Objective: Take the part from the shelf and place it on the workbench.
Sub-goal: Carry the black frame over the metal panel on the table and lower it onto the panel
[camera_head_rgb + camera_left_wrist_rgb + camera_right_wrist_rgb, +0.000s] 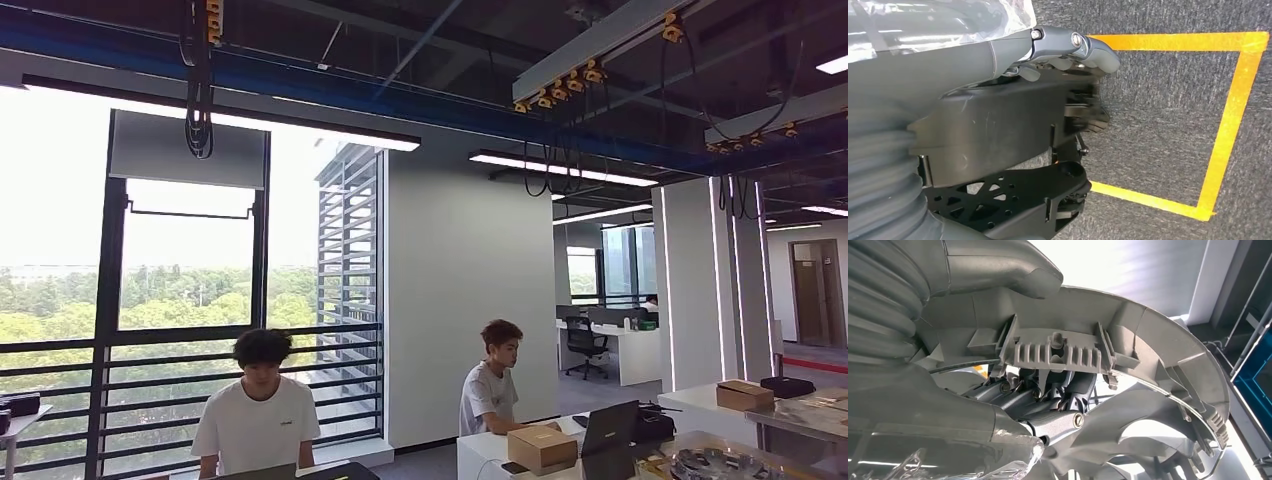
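Observation:
In the right wrist view my right hand (1048, 410) grips the part (1153, 340), a large round silver-grey piece with a ribbed rim and curved vanes. The dark fingers curl under its rim and the thumb lies over the top. The part is held up in the air, with a bright window behind it. In the left wrist view my left hand (1068, 55) hangs over the floor, thumb out and fingertips beside it, holding nothing. A similar round silver part (708, 464) lies on a table surface at the lower right of the head view.
Two people sit at desks ahead, one (258, 410) by the window and one (492, 385) at a white desk with a cardboard box (541, 446) and a laptop (608, 428). Another box (744, 394) sits further right. Yellow tape (1233, 115) marks a square on the grey carpet.

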